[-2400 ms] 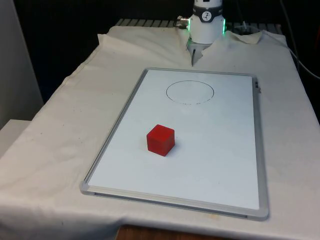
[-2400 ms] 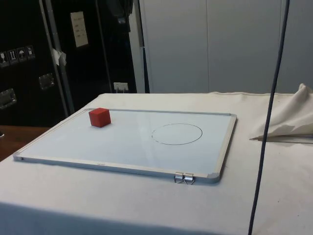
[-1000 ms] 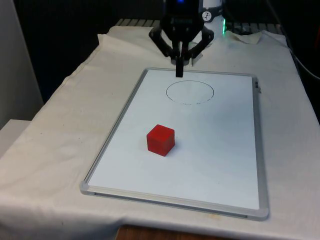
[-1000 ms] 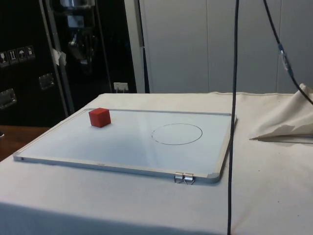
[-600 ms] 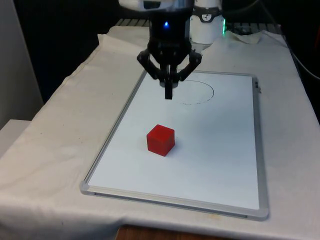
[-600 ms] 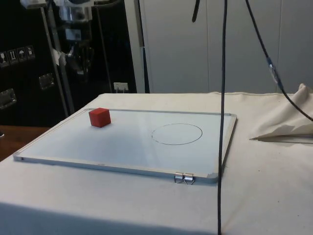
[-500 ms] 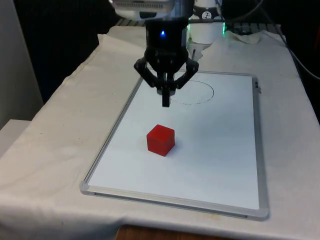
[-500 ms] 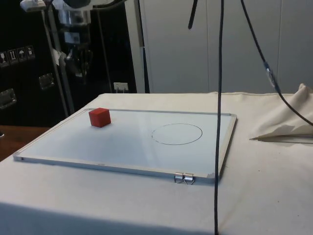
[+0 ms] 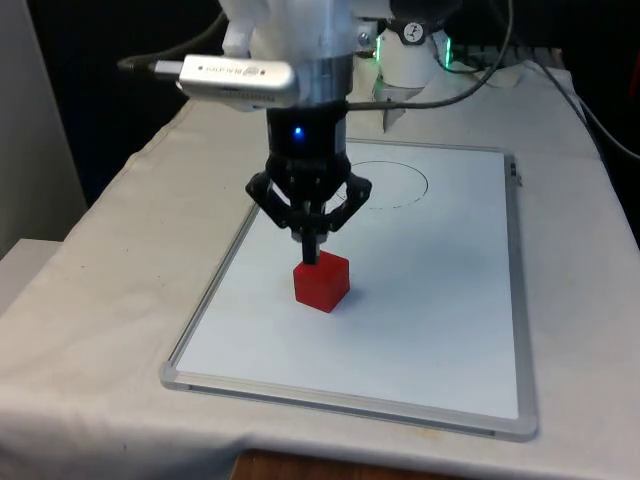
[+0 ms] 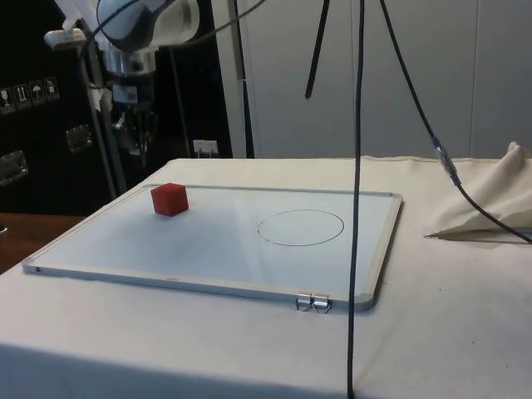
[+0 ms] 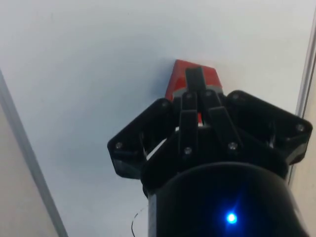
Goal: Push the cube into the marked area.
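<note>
Left to right in the front view: table (image 9: 120, 260) under white cloth, then one whiteboard (image 9: 450, 330). One red cube (image 9: 321, 281) sits on its near-left part, well apart from the one drawn circle (image 9: 380, 184) at the far end. One pincer (image 9: 311, 252), fingers pressed together with nothing held, hangs well above the board, on the cube's near side; the side view has the pincer (image 10: 135, 133) up in the air. Judgement: it needs to drop behind the cube's near face, tips low, then push straight and slow toward the circle, centred so the cube doesn't spin off.
</note>
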`<control>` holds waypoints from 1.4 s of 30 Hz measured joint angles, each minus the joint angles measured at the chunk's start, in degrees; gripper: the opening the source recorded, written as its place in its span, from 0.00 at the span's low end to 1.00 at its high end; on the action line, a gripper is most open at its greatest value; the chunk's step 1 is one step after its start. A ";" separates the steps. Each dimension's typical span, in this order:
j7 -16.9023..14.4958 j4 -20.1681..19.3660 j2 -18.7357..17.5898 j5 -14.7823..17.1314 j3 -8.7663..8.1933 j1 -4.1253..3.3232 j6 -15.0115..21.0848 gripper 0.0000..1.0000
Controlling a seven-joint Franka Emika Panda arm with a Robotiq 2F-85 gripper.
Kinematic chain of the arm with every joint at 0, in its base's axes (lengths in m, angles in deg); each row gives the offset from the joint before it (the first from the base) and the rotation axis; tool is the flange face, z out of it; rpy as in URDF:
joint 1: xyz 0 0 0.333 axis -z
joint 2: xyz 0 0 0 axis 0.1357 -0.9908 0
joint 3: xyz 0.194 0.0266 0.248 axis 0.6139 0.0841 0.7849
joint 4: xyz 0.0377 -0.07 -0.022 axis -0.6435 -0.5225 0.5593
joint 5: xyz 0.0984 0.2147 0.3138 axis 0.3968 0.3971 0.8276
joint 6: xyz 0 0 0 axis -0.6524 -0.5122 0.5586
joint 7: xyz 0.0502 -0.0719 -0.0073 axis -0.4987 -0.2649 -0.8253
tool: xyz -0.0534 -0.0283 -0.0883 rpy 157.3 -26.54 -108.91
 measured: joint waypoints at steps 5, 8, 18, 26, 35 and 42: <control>-0.63 0.00 -1.55 0.63 -0.29 0.29 1.43 0.00; -0.74 0.00 -2.18 0.74 -0.29 0.40 2.12 0.00; -0.74 0.69 -6.07 1.49 -0.29 0.57 5.56 0.00; -0.74 0.69 -7.73 1.60 -0.34 0.57 6.36 0.00; -0.74 0.00 -6.25 1.60 -0.97 0.57 3.27 0.00; -0.97 -2.69 -3.32 1.60 -0.92 0.29 0.80 0.00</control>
